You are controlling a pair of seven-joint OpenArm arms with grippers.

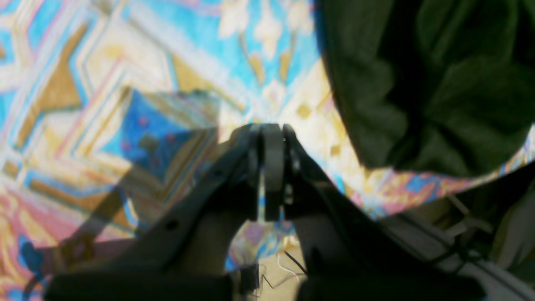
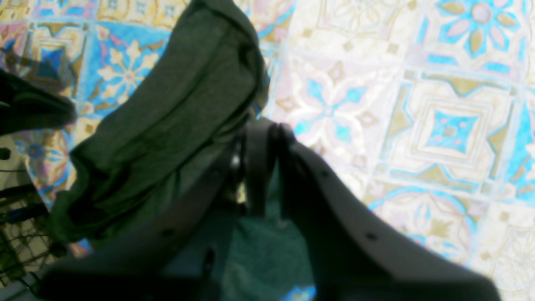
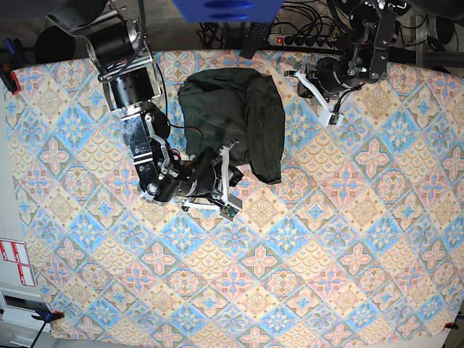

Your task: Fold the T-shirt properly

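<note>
The T-shirt [image 3: 235, 116] is a dark olive-green heap at the back middle of the patterned table, bunched and creased. In the base view my right gripper [image 3: 233, 180] sits at the shirt's front edge. In the right wrist view its fingers [image 2: 267, 129] are closed, with the T-shirt [image 2: 175, 108] rising from the tips to the left and cloth showing in the gap below them. My left gripper [image 3: 313, 96] is to the right of the shirt and apart from it. In the left wrist view it [image 1: 271, 131] is shut and empty over the cloth, with the T-shirt [image 1: 439, 83] at the upper right.
A colourful tiled tablecloth [image 3: 326, 239] covers the table. A power strip and cables [image 3: 304, 38] lie along the back edge. A blue object [image 3: 226, 9] hangs over the back middle. A red clamp [image 3: 9, 76] grips the left edge.
</note>
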